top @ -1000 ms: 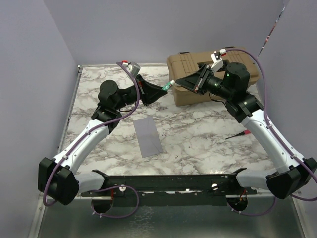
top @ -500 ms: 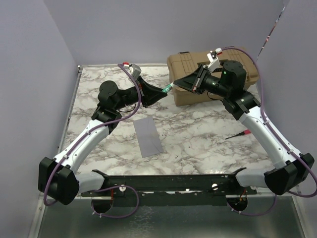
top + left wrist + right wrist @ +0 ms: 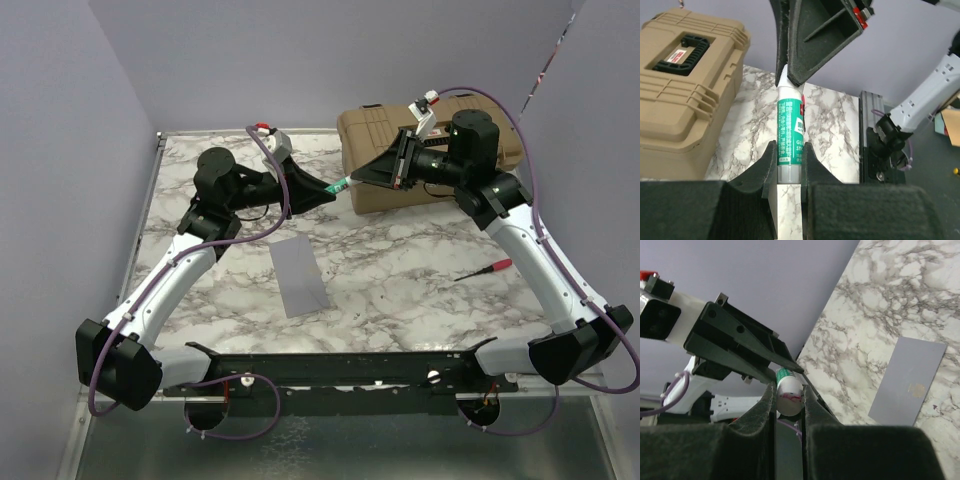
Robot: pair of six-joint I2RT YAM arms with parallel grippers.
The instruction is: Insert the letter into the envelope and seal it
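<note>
Here, taking the views in turn:

- Top view: the left hand (image 3: 333,188) and the right hand (image 3: 364,177) meet in the air in front of the tan toolbox (image 3: 372,128). A green-and-white glue tube (image 3: 344,183) is gripped between them.
- The envelope (image 3: 300,277) lies flat on the marble counter (image 3: 400,250), well apart from both hands. The letter shows in no view, and whether it is already inside the envelope cannot be told. A red screwdriver (image 3: 486,269) lies off to the right.
- Compared with a second ago, both wrists sit a little farther back. The tube is still pinched between the hands, and the envelope has not moved.
- Left wrist view: the left hand's fingers (image 3: 769,162) are closed tight on the tube's body. The right hand clamps the tube's far end.
- Right wrist view: the right hand's jaws are nearly together on the tube's white, red-marked end (image 3: 789,388), probably the cap.
- Handling: the envelope looks thin, light and limp. Lying flush on the counter it gives little to pinch, so a free edge or the flap is likely the best hold. The tube is stiff, smooth plastic and may slip when the cap is pulled.
</note>
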